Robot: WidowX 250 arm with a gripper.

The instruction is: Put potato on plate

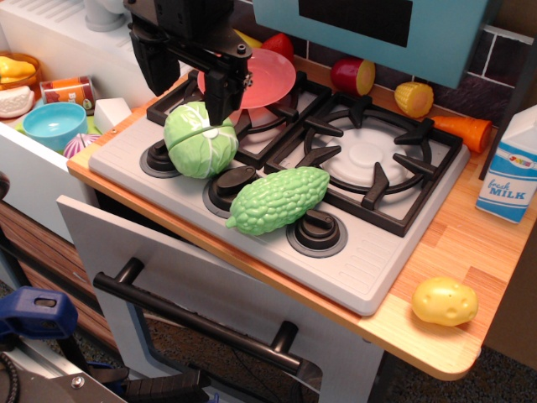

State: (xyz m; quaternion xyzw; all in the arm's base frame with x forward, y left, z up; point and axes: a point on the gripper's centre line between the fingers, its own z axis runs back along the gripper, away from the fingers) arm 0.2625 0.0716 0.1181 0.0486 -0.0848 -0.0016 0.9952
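The potato, a pale-yellow lumpy oval, lies on the wooden counter at the front right corner, beside the stove. The pink-red plate sits on the stove's back-left burner, partly hidden by my gripper. My black gripper hangs at the upper left, just above the green cabbage and in front of the plate. Its jaws are apart and hold nothing. It is far from the potato.
A green bitter gourd lies on the stove's front knobs. A milk carton, carrot, corn piece and red-yellow fruit line the back right. A light-blue bowl sits left. The oven door hangs open below.
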